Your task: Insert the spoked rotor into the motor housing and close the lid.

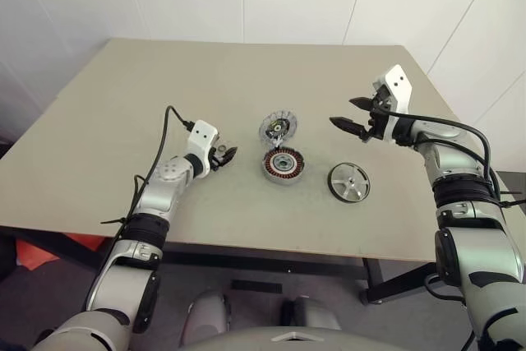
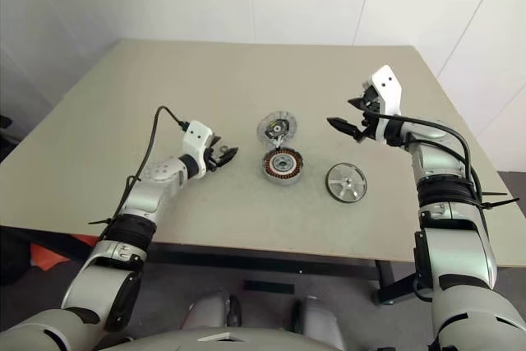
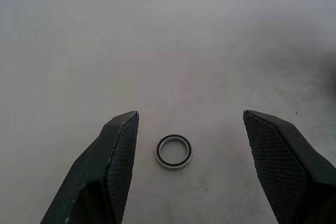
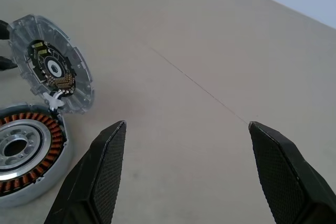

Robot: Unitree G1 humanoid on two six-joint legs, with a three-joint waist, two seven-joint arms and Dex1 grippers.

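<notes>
Matte beige table (image 1: 123,121), smooth, with a faint seam line seen in the right wrist view.

Motor housing (image 1: 284,165) at table centre: short round grey metal cylinder, open top up, ring of copper windings around a bright silver hub with a dark hole. Lid (image 1: 279,127) just behind it, tilted up on edge and leaning by the housing rim; grey disc with ribbed rim, dark middle with green and gold bits facing outward. Whether lid and housing are joined, I cannot tell.

Spoked rotor (image 1: 348,182) lies flat on the table to the right of the housing, apart from it; silver wheel, dark gaps between spokes.

Small ring (image 3: 174,151), thin, silvery with dark inner edge, flat on the table between the left fingers (image 3: 116,150).

Left gripper (image 1: 223,154) low over the table, left of the housing, fingers spread, holding nothing; pads cross-hatched black.

Right gripper (image 1: 352,117) raised above the table behind the rotor, spread wide, empty.
</notes>
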